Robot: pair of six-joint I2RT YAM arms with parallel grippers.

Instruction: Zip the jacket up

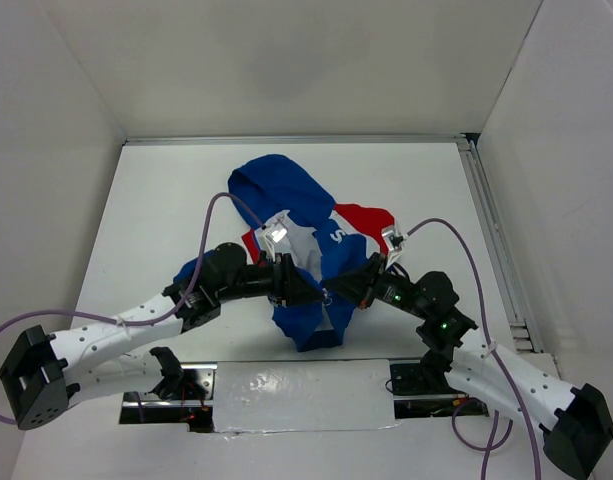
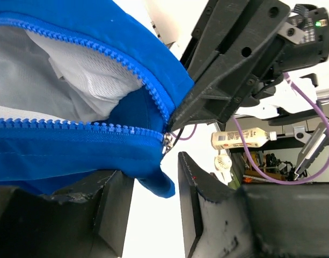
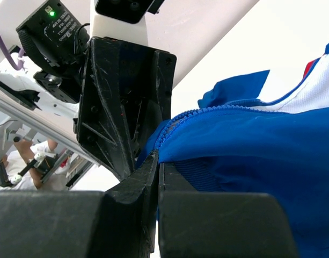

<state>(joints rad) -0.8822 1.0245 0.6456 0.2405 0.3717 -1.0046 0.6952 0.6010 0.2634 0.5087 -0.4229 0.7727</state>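
Note:
The blue jacket (image 1: 286,195) with red and white panels lies bunched in the middle of the table, its lower front lifted between both grippers. My left gripper (image 1: 308,290) is open; in the left wrist view (image 2: 152,177) a corner of the blue hem hangs between its spread fingers. The zipper slider (image 2: 167,143) sits just above, where the two tooth rows meet, and the rows part to the left over white mesh lining. My right gripper (image 1: 348,288) is shut on the jacket's blue edge (image 3: 250,150) beside the zipper teeth, as the right wrist view (image 3: 157,161) shows.
White walls enclose the table on three sides. A metal rail (image 1: 496,240) runs along the right edge. A reflective plate (image 1: 296,390) lies at the near edge between the arm bases. Purple cables (image 1: 211,215) loop over both arms.

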